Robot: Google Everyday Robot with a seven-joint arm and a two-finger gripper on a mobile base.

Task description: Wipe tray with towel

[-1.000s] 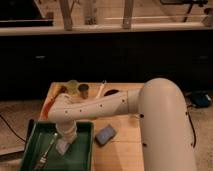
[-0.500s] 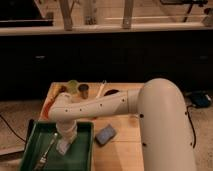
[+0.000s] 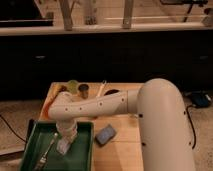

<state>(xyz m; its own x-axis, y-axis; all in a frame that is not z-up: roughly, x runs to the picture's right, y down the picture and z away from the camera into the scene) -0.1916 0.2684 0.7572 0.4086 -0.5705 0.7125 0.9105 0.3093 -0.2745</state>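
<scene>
- Large dark-green rectangular plastic tray point(image 3: 82, 150) with raised rim sits at the 7 o'clock corner of the pale wooden tabletop point(image 3: 122, 150); its lower edge runs out of view.
- White robot arm point(image 3: 150, 115) enters from 4 o'clock, sweeps across toward 9 o'clock, then bends down over the tray.
- Gripper point(image 3: 65, 141) points down inside the tray, near its middle. Cannot tell how the jaws stand.
- Small pale grey-blue soft towel point(image 3: 63, 147) is in the tray at the gripper's lower end, touching it, though whether it is held cannot be told; its outline is uneven.
- Thin pale utensil point(image 3: 47, 150), fork-like, lies diagonally on the tray floor just at 9 o'clock of the towel, apart from it.
- Blue-grey rectangular pad point(image 3: 105, 134) rests on the tabletop just outside the tray's 3 o'clock rim, tilted.
- At 12 o'clock of the tray, behind the arm: dark cylindrical cup point(image 3: 83, 90), a pale green round object point(image 3: 73, 86) beside it, and a thin light stick point(image 3: 101, 88) lying slantwise.
- Orange-red rim point(image 3: 47, 106) shows at the tabletop's 9 o'clock edge, mostly hidden by the arm.
</scene>
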